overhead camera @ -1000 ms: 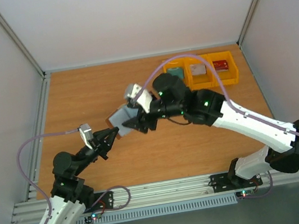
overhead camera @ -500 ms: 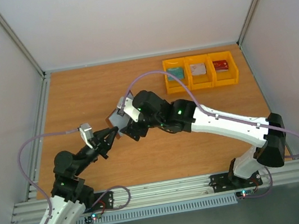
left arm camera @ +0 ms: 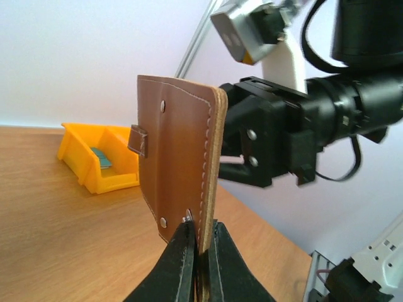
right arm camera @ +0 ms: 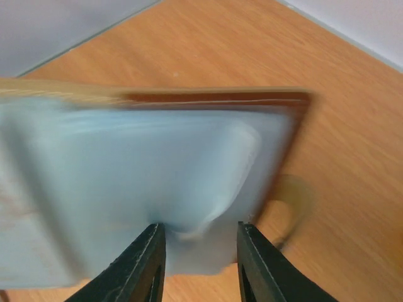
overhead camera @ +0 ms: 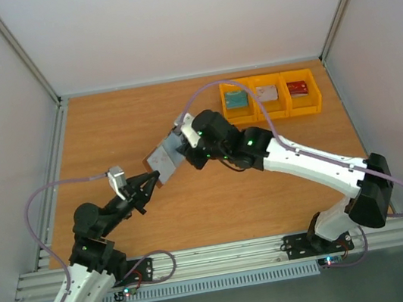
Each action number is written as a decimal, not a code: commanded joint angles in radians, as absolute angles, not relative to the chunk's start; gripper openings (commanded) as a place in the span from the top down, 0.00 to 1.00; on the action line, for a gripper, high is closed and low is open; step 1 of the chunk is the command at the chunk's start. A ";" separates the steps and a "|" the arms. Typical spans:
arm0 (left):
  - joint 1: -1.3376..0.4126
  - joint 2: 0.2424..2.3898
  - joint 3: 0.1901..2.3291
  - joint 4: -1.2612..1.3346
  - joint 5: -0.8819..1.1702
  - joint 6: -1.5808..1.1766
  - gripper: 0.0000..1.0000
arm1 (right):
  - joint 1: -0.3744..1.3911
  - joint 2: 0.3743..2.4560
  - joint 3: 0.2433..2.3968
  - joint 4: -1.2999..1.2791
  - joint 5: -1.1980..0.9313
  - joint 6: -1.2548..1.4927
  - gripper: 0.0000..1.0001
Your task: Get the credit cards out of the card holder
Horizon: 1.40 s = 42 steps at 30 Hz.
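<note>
Left gripper (left arm camera: 200, 244) clamped tight on holder (left arm camera: 179, 151) bottom edge, holder upright. Right gripper (right arm camera: 198, 255) astride holder's pale inner face; grip: cannot tell. Bins (overhead camera: 273, 115) at 1 o'clock.

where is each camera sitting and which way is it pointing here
Top external: above and behind the bases, looking down on the table; left arm and right arm show, meeting at the card holder.
Left wrist: on the left arm, looking along the left fingers, which pinch the holder's lower edge, toward the right arm.
Right wrist: on the right arm, facing the holder's blue-grey lining; right fingers at the bottom.
Shared: the holder in all three; yellow bins in top and left wrist.
</note>
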State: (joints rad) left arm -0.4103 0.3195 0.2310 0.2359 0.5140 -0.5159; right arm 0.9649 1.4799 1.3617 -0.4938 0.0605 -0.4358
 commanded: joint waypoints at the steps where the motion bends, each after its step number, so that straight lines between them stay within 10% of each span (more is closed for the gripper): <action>1: -0.426 0.300 0.236 0.354 0.598 -0.520 1.00 | 0.858 1.395 1.312 -0.489 0.092 -0.355 0.65; 13: -0.426 0.302 0.239 0.267 0.452 -0.474 1.00 | 0.765 1.212 1.401 -0.708 -0.122 -0.462 0.52; 28: -0.427 0.314 0.239 0.240 0.433 -0.447 1.00 | 0.979 1.575 1.620 -0.453 -0.578 -0.273 0.74; 42: -0.426 0.309 0.238 0.249 0.440 -0.449 1.00 | 0.974 1.578 1.550 -0.555 -0.177 -0.260 0.81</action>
State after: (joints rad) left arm -0.4225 0.3218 0.2310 0.1814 0.4343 -0.4633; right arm 0.9825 1.6405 1.5902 -0.5247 -0.4244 -0.2680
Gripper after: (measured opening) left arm 0.045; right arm 0.190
